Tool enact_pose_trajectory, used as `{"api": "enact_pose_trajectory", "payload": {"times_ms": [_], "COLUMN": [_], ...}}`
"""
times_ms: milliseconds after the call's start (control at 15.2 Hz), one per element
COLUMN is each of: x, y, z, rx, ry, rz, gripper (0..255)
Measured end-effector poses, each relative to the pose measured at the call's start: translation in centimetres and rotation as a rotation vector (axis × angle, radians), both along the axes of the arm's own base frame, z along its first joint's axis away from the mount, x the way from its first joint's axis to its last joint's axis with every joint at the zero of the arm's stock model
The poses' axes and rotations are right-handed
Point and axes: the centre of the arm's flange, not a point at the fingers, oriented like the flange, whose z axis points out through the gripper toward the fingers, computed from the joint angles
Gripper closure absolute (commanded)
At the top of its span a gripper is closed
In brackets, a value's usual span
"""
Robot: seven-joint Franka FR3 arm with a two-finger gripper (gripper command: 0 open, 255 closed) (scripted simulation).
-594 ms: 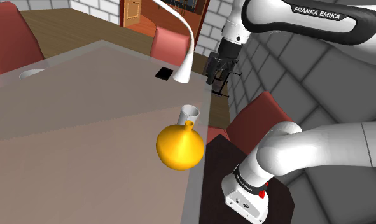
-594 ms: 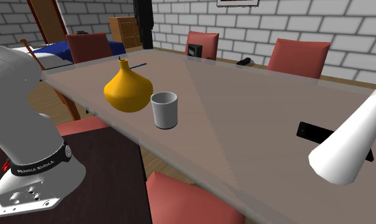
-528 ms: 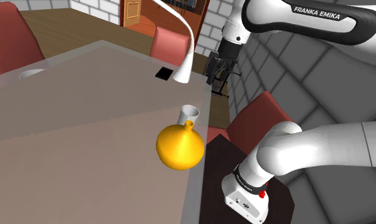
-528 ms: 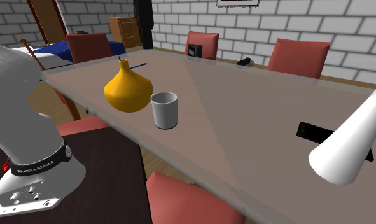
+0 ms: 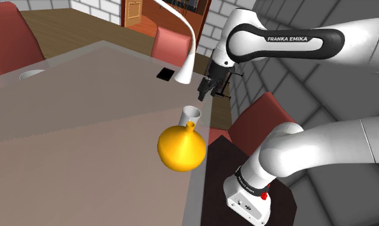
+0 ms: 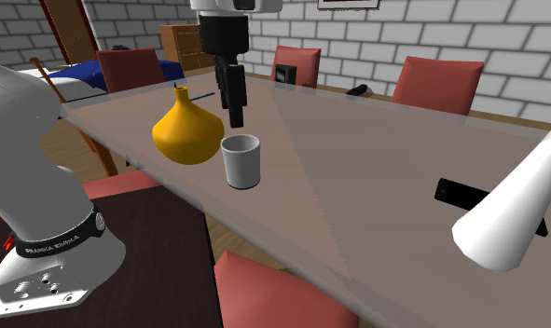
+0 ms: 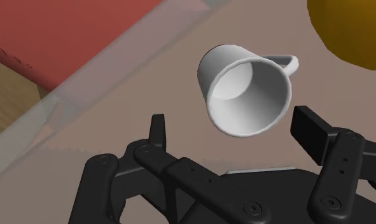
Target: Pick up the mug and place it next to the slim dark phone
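White and plain, the mug (image 6: 241, 160) stands upright on the table (image 6: 376, 140), close to the edge on the stand's side and just beside a round yellow vase (image 6: 186, 132) with a narrow neck. In the wrist view we see into the mug's empty inside, and its handle points toward the vase. We find the black gripper (image 6: 236, 110) hanging above the mug, a little toward the far side of it and not touching it. Its two fingers stand apart and hold nothing. The mug shows beyond the gap between them, with neither finger on its rim or wall.

The slim dark phone (image 6: 450, 194) lies flat on the same table, well apart from the mug, toward the second exterior view's right. Part of it is hidden there by a white lamp (image 6: 511, 210). In the shoulder view the phone sits just beside the lamp's base near the table's far corner, and the mug is half hidden behind the vase's neck. Red chairs stand around the table, with grey brick walls behind.
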Motion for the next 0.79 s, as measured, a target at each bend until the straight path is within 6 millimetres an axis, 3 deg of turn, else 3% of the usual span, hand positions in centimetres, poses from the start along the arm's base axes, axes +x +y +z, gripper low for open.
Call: {"api": "enact_pose_trajectory", "payload": {"times_ms": [330, 792], "x": [1.4, 1.7], "y": [-0.4, -0.2], "z": [-6.1, -10.1], "rx": [0.028, 0.032], "ry": [-0.014, -0.018], "rz": [0.023, 0.026], "gripper": [0, 0]}}
